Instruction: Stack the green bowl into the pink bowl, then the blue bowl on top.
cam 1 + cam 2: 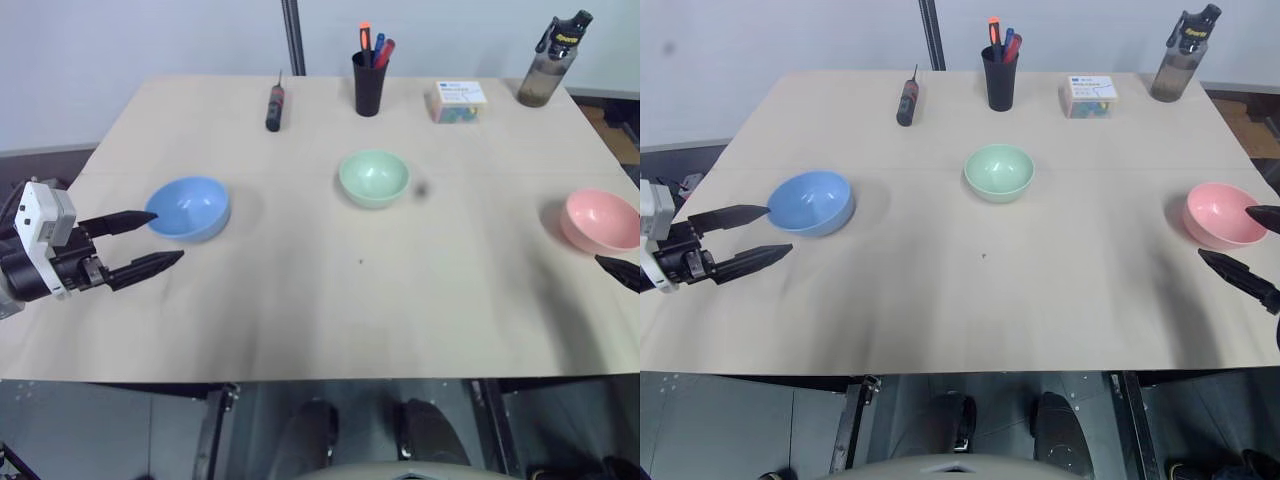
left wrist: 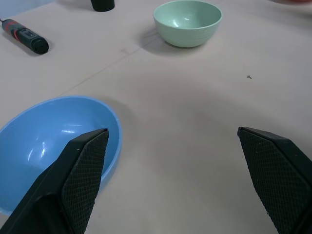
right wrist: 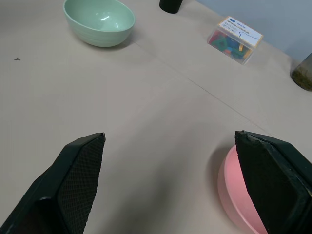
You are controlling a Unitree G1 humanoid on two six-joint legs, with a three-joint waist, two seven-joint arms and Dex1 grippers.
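I take the small round pale mint-green bowl [image 1: 374,178] as my landmark: it sits upright and empty near the middle of the pale wooden counter [image 1: 330,300], with nothing stacked yet. The small round salmon-pink bowl [image 1: 1225,215] stands well apart from it toward my right edge of the counter, and the small round sky-blue bowl [image 1: 188,208] well apart on the other side. Behind the green bowl sit a black cup of pens [image 1: 368,76] and a clear box of coloured clips [image 1: 458,101], with a dark screwdriver [image 1: 274,107] further left of the cup.

My left claw [image 1: 147,240] hangs just beside the blue bowl, jaws spread wide and holding nothing. My right claw [image 1: 1257,250] hangs at the pink bowl's near rim, also wide open and empty.

Neither claw is near the green bowl, so I judge the first reach is a long one. The risk I see is the right claw clipping the pink bowl as it swings away and sliding it toward the counter edge. The smooth rims could also slip from a shallow pinch.
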